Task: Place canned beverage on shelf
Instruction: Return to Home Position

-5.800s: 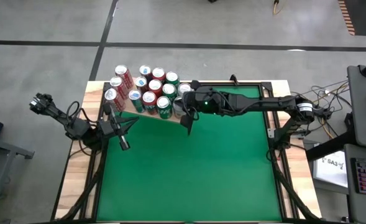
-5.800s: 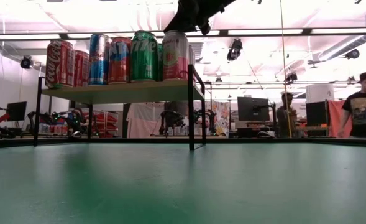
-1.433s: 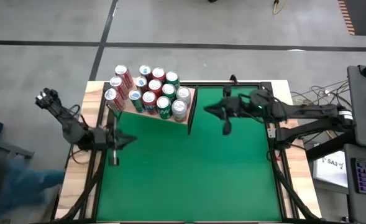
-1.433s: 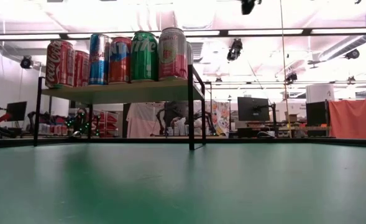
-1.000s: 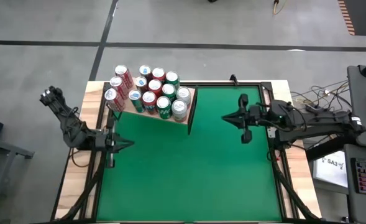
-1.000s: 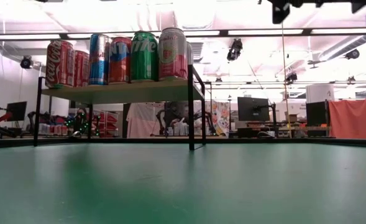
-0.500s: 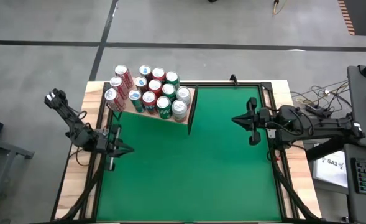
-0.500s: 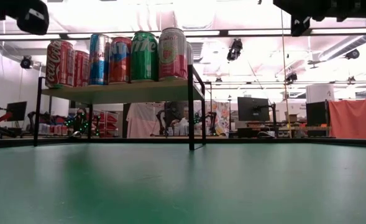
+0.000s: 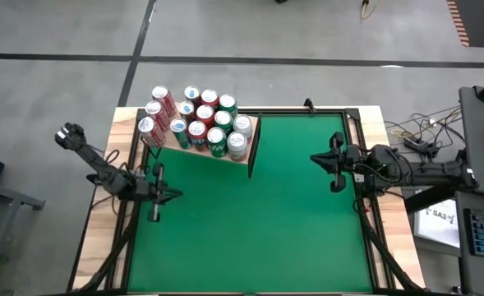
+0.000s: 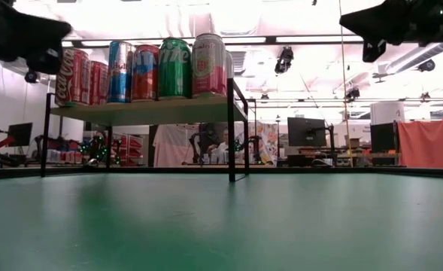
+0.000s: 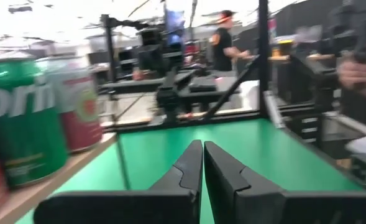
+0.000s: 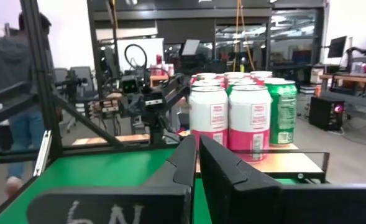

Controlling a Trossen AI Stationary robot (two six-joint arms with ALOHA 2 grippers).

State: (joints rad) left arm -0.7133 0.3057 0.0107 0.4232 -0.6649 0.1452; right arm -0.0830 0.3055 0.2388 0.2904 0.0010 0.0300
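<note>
The left gripper [image 11: 202, 146] was pressed together on nothing, hanging over the left edge of the green felt-like table [image 9: 250, 238]. The right gripper [image 12: 197, 140], likewise closed and empty, hung over the right edge. The red, blue, green and pink aluminium beverage cans [image 9: 199, 122] stood upright in rows on the pale wood-grain shelf [image 10: 153, 111] at the table's far left corner. Such a can was probably weighty if full, smooth and thin-walled, and best gripped gently across its mid-body.
</note>
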